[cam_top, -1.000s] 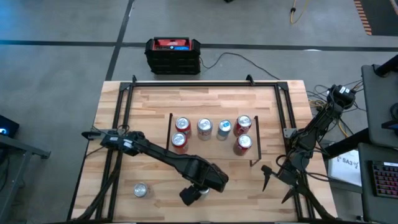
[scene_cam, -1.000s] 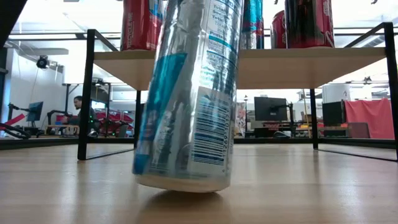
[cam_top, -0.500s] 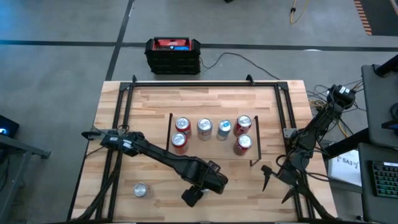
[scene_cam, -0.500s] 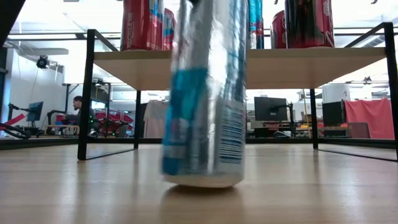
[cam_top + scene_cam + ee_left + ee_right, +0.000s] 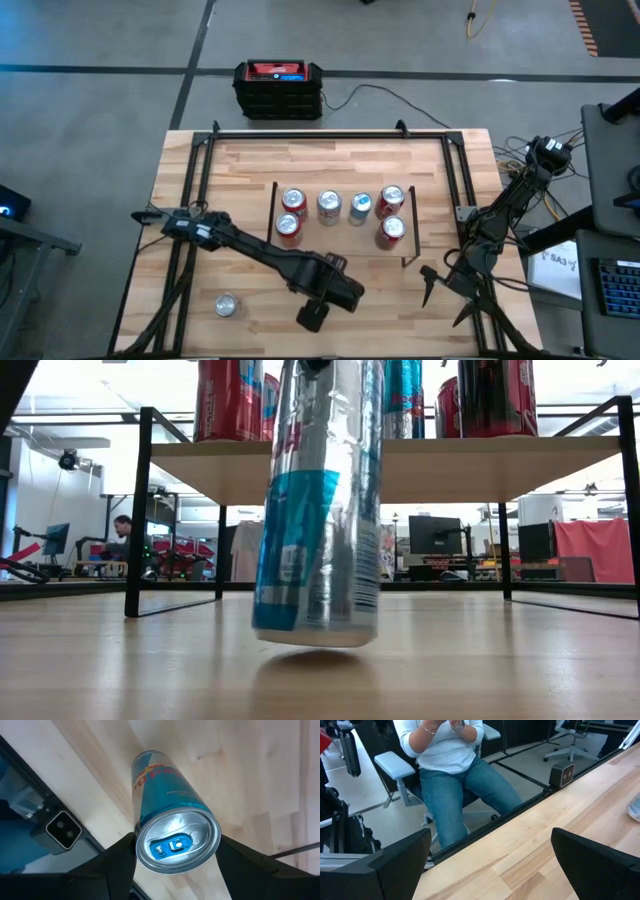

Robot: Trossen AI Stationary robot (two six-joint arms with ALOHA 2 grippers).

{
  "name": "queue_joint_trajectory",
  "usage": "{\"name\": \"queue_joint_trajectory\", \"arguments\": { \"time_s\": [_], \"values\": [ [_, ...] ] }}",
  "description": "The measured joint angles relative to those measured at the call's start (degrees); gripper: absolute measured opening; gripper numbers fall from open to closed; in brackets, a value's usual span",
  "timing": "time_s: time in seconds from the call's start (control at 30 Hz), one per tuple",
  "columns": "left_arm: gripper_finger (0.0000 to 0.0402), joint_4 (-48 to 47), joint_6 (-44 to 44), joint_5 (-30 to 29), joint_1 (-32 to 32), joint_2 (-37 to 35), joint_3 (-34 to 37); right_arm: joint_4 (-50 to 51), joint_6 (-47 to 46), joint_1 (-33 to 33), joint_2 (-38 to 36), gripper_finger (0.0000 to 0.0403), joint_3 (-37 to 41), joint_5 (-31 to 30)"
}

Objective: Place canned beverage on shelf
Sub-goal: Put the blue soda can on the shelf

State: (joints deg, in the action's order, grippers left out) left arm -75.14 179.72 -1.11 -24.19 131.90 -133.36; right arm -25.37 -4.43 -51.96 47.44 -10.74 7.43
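The left gripper [image 5: 313, 318], near the table's [image 5: 240, 165] front edge, pinches the can [image 5: 320, 510], seemingly just lifted. Next it must rise onto the shelf [image 5: 400, 460]. The right gripper [image 5: 428, 285] waits spread.

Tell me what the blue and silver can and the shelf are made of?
The can looks like thin metal, probably aluminium: its top is shiny and silvery with a pull tab, and its printed side gleams. The left tool holds it just above the table. The shelf seems to be a pale wooden board with a matt finish, standing on thin black legs that look like painted metal.
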Motion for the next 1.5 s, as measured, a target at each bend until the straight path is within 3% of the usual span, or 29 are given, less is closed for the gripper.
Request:
{"name": "queue_joint_trajectory", "arguments": {
  "time_s": [0.43,0.9,1.07,1.23,1.5],
  "values": [
    [0.0233,-1.0,0.4,-3.9,0.4,-0.1,-0.1,0.0,0.1,0.0,0.0,0.04,0.0,0.0],
    [0.0234,-0.8,-3.1,0.4,0.4,0.2,0.0,0.0,0.1,0.0,0.0,0.04,0.0,0.0],
    [0.0234,-0.4,-5.0,-2.2,0.5,0.9,0.0,0.0,0.1,0.0,0.0,0.04,0.0,0.0],
    [0.0234,-0.3,-13.4,-7.3,0.4,1.4,-0.1,0.0,0.1,0.0,0.0,0.04,0.0,0.0],
    [0.0243,0.0,-13.9,-7.6,0.2,1.5,-0.1,0.0,0.0,0.0,0.0,0.04,0.0,0.0]
  ]
}}
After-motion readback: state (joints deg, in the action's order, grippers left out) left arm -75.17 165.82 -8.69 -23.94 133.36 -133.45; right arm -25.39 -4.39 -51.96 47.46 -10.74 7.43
